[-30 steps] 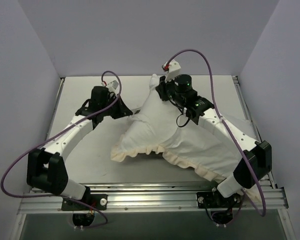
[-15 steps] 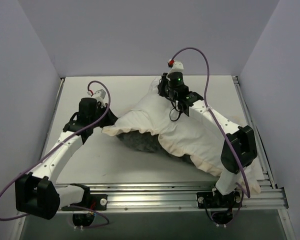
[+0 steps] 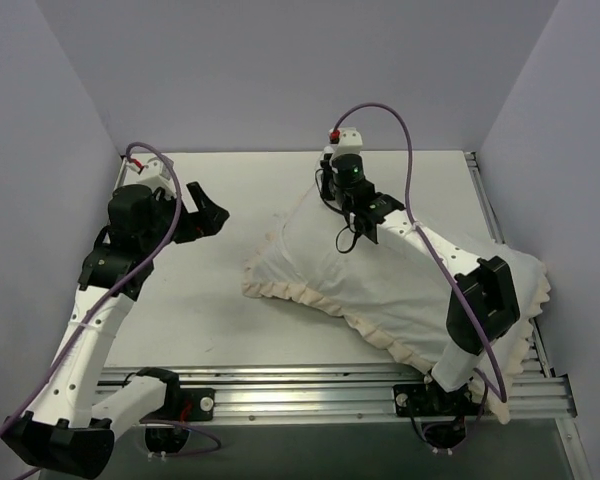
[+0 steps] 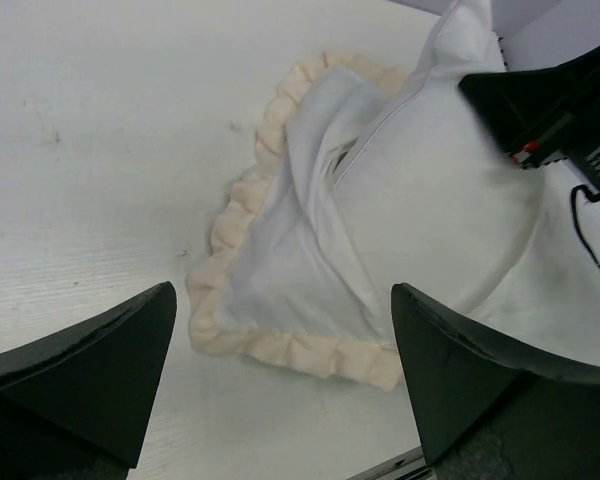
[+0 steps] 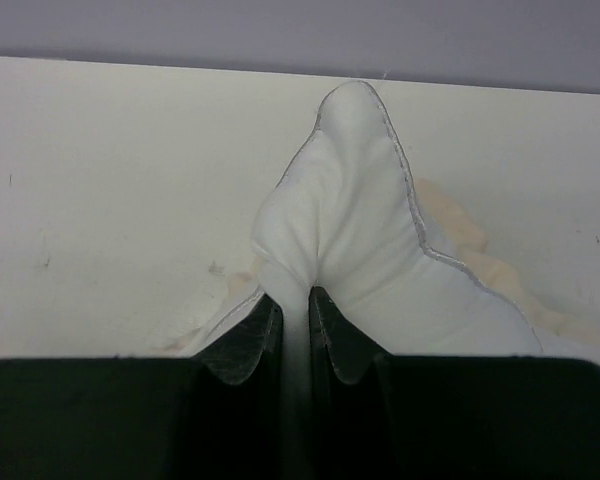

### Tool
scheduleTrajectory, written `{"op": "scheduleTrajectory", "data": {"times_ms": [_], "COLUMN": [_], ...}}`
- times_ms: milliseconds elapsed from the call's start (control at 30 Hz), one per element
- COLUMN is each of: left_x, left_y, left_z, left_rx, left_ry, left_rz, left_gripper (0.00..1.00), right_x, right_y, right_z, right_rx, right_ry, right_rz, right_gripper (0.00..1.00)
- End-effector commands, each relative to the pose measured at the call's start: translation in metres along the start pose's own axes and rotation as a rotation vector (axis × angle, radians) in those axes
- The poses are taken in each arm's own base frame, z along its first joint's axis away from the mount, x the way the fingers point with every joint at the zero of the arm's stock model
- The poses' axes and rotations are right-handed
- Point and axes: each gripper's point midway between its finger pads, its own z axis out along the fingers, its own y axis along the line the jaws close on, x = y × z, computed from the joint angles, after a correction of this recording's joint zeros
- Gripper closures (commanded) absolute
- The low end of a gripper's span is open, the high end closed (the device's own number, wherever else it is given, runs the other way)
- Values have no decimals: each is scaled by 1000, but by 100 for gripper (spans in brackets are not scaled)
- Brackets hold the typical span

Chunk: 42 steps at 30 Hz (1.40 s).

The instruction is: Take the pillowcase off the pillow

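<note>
White fabric covered much of the right half of the desk (image 3: 200,300). The pillowcase (image 3: 410,290) lay there with its white face up, spread from the middle of the desk toward the near right corner, where its frill reached over the metal rail beside the right arm's base. Its cream ruffled edge (image 3: 315,297) ran along the near side and curled round the left corner, lying flat on the desk. The right gripper (image 5: 295,298) sat at the far end of the bundle, its jaws nearly closed and pinching a plump white corner with a thin stitched seam and no frill. This appeared to be the pillow (image 5: 355,190) poking out of the cover. That corner stood up above the dark fingers, and cream ruffles lay behind and below it on the right. In the left wrist view the same seamed white bulk lay over the ruffle at the far end, next to the right arm's black housing, and the rest of the pillow was hidden under the pillowcase. The left gripper (image 3: 208,203) hung above the bare left part of the desk, well apart from the fabric, with its jaws spread wide and holding nothing. Its camera looked down on the left ruffled corner, framed between its two dark fingers. A purple cable (image 3: 405,115) arched above the right arm's wrist.
</note>
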Motion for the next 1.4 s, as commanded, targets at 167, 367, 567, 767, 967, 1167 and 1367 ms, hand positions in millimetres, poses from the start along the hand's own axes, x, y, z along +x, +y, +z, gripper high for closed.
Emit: {"op": "scheduleTrajectory", "data": {"times_ms": [167,367,567,767,967,1167,1367], "left_x": [37,89,111,87,95,123,144], "left_y": [10,21,4,-22,-44,-58,-64], "left_z": [6,44,56,62,94,111,105], "left_rx": [-23,20,120,109,42,25,20], "left_ry": [95,181,251,151,181,231,286], "left_rz": [-145,-310,-286,-242,-206,-177,-149], "left_gripper": [5,9,9,10,14,22,27], "right_x": [-40,-36,-33,-28,-24,-22,-14], "right_y": [24,26,22,27,30,28,42], "right_z": [-18,-16,-10,-2,0,-15,-40], "right_rx": [-17,-29,-19,-24,-32,-45,-119], "right_ry": [-146,-143,-141,-133,-98,-41,33], "right_rz": [-5,2,-1,8,1,-41,-47], "right_gripper": [100,100,100,100,96,68,39]}}
